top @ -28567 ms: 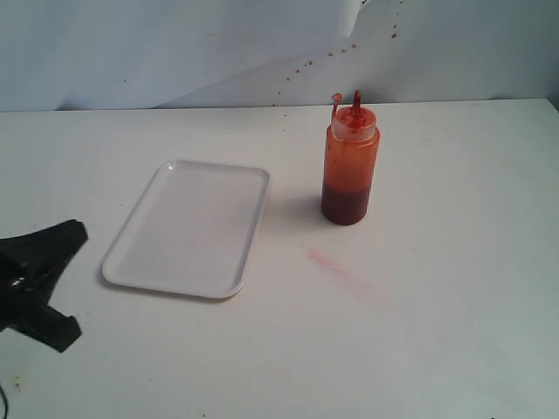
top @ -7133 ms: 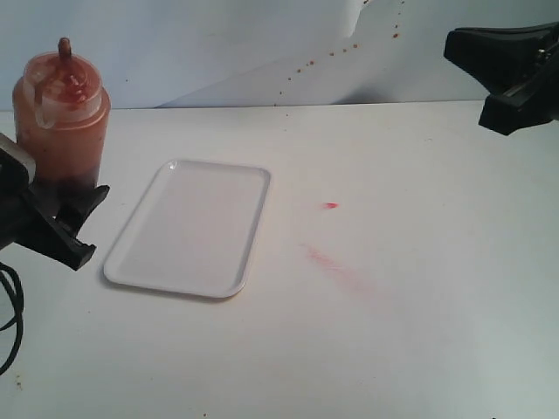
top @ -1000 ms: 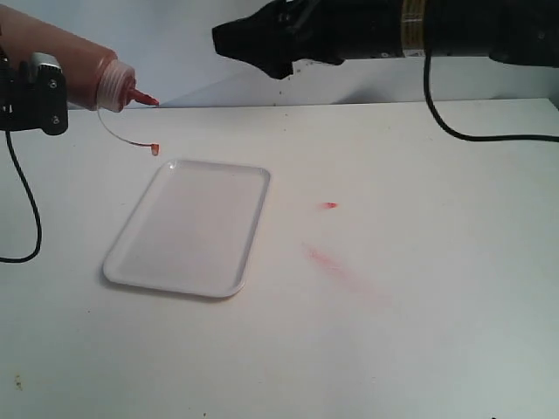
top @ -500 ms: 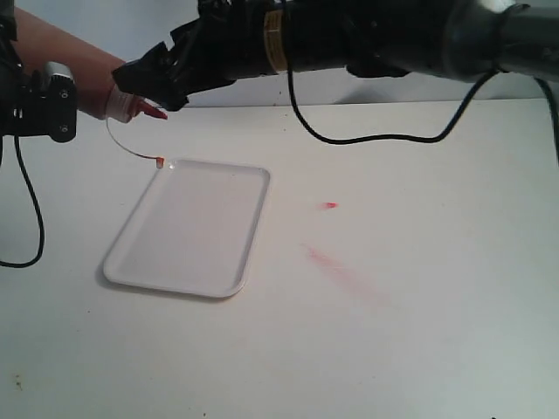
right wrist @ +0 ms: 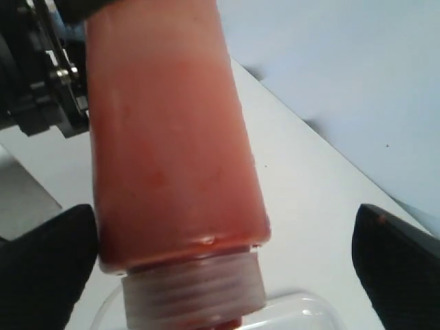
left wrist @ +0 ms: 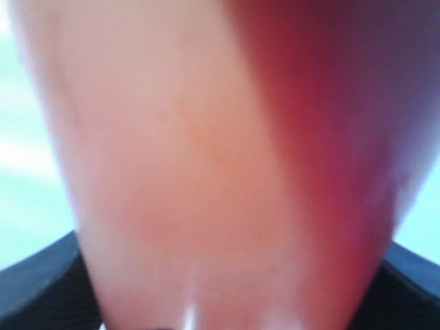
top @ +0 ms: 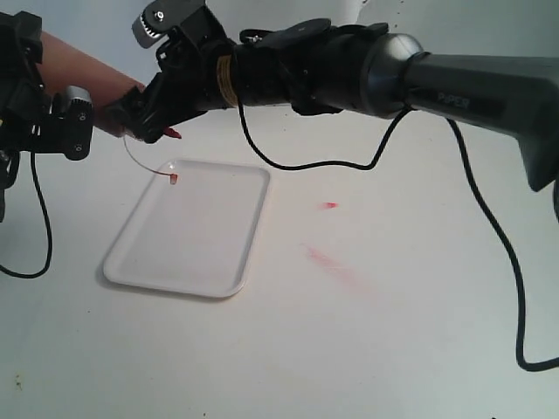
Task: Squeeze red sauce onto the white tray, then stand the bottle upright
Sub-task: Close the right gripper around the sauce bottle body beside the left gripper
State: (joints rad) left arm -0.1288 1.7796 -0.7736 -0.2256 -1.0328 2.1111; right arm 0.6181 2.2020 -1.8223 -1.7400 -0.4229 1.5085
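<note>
The bottle (top: 92,77) hangs tilted above the table's far left. Its red nozzle (top: 174,133) points down toward the far-left corner of the white tray (top: 192,236). My left gripper (top: 54,87) is shut on the bottle's body, which fills the left wrist view (left wrist: 206,151) with red sauce (left wrist: 330,103) showing dark inside. The tethered cap (top: 172,178) dangles over that tray corner. My right gripper (top: 150,112) has reached across and stands open, its fingers either side of the bottle's neck (right wrist: 192,289). One finger sits beside the bottle and the other well apart. The tray surface is bare.
A small blob of red sauce (top: 329,205) lies on the table right of the tray. A faint pale-red smear (top: 336,264) is nearer the front. The right arm (top: 419,74) spans the back, and its cable (top: 489,236) droops at the right.
The right arm has pushed further left until its open fingers straddle the bottle's neck. The bottle has tipped lower, so the cap now hangs over the tray corner.
</note>
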